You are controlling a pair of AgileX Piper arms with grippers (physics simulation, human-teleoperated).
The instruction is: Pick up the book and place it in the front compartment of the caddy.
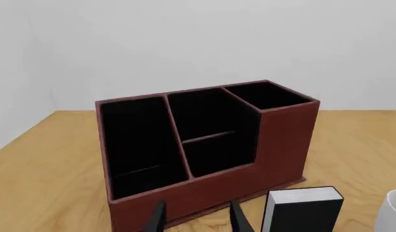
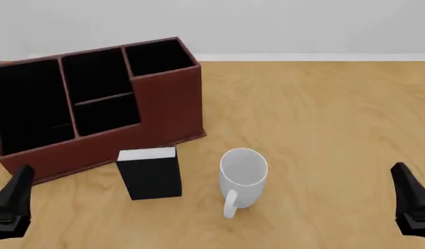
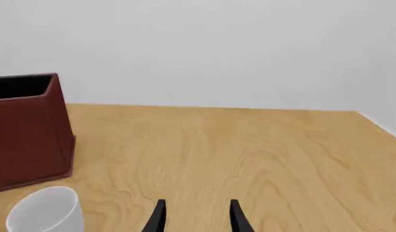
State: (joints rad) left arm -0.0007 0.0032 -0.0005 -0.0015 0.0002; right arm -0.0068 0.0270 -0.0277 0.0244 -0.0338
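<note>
Left end effector [image 2: 11, 207] sits low at the near left corner of the front view, fingers spread apart, nothing between them. Its wrist view shows both fingertips [image 1: 158, 217] apart over the near edge of the caddy. Right end effector [image 2: 411, 207] mirrors it at the near right corner, also spread wide and empty; its fingertips [image 3: 159, 215] hang over bare counter [image 2: 323, 129].

Book [image 2: 150, 173] stands upright on the counter, black cover facing the camera, white page edge on top. It is just in front of the caddy's near wall, close but apart from it, and between the left end effector and the mug [image 2: 243, 174]. Mug stands upright just right of the book, not touching, handle pointing toward the near edge.

Caddy [image 2: 164, 104] sits at the far left of the counter, angled slightly. Wide pocket at its left end, square tall pocket at the right end, and two small middle pockets split by a thin cross divider. Front compartment [image 2: 109, 115] is the nearer of those two, black-lined, nothing visible inside. Caddy's near wall is low on the left and steps up at the square pocket.
</note>
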